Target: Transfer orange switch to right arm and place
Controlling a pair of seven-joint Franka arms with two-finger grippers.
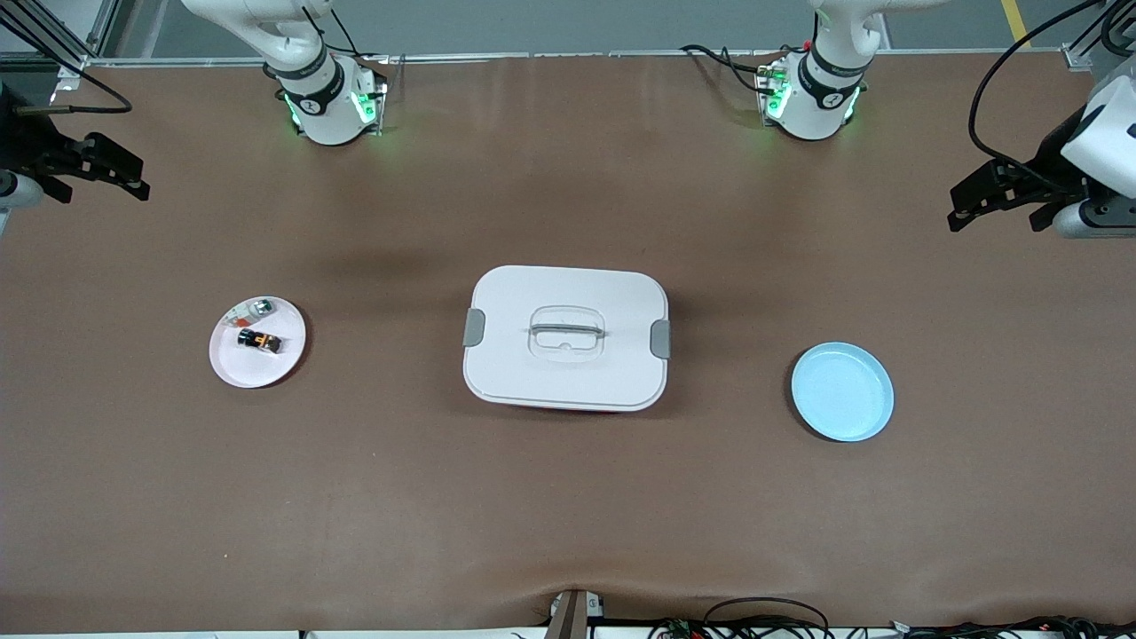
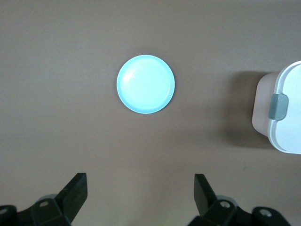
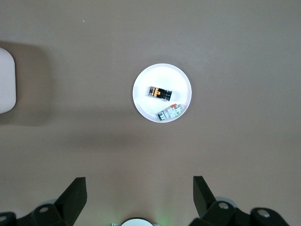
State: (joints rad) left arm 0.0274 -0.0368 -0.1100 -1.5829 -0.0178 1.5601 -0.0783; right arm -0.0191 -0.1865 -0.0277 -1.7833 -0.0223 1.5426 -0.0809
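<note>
orange switch (image 1: 259,340) mid-plate (image 1: 232,366), both grippers high, wide-open

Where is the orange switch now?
The orange switch lies on the white plate toward the right arm's end of the table, beside a small whitish piece.
</note>
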